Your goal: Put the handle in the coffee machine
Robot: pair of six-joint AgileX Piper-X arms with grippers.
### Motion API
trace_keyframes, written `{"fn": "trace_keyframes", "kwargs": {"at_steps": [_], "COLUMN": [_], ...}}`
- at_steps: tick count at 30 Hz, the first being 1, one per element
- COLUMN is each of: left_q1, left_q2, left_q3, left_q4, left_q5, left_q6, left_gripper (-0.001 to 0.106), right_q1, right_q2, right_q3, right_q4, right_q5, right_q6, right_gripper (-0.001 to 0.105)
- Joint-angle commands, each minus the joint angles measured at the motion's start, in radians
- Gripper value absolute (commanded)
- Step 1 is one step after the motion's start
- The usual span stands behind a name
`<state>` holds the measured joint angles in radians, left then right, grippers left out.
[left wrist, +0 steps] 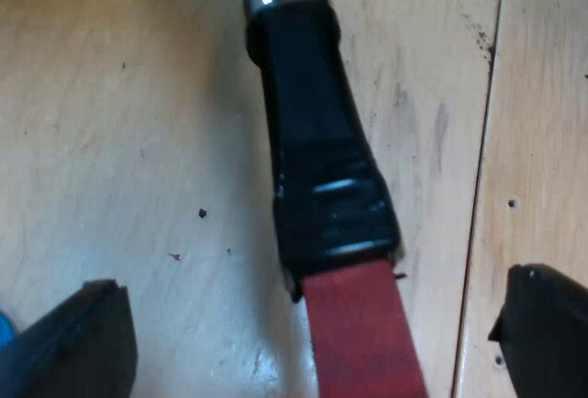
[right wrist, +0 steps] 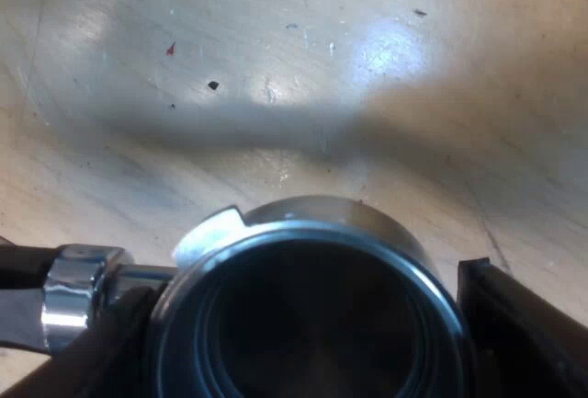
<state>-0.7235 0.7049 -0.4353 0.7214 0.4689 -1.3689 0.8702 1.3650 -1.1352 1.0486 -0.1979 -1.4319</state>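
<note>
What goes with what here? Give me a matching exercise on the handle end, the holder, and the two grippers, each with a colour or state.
Things:
1. handle end
2. holder
3. left gripper
4. right gripper

Colour or state:
A. shiny metal
B. open wide
C. red
D. shut on the holder

Pairs: 1-C, 2-A, 3-B, 4-D

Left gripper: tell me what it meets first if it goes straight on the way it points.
Most likely the holder's handle, near its red end, which lies between the open fingers of the left gripper; depth is unclear.
</note>
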Motion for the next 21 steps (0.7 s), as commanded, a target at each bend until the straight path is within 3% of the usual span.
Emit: {"fn": "trace_keyframes", "kwargs": {"at_steps": [1,21], "left_q1": [-0.006,-0.006], "left_q2": [0.024,0.089], "left_q3": [-0.004,0.031], "left_q4": [-0.022,-0.100], "left_q5": [0.007,0.007], "left_q6": [0.006,0.006], "left_gripper": [0.081,0.081], "right_q1": [-0.006,-0.006], "right_q2": [-0.012,-0.012], "right_q3": [-0.005,-0.005], "right_q4": [0.004,-0.022], "right_q5": [-0.032,-0.032], "right_q6": [0.001,0.009], "right_gripper": [0.000,0.000]}}
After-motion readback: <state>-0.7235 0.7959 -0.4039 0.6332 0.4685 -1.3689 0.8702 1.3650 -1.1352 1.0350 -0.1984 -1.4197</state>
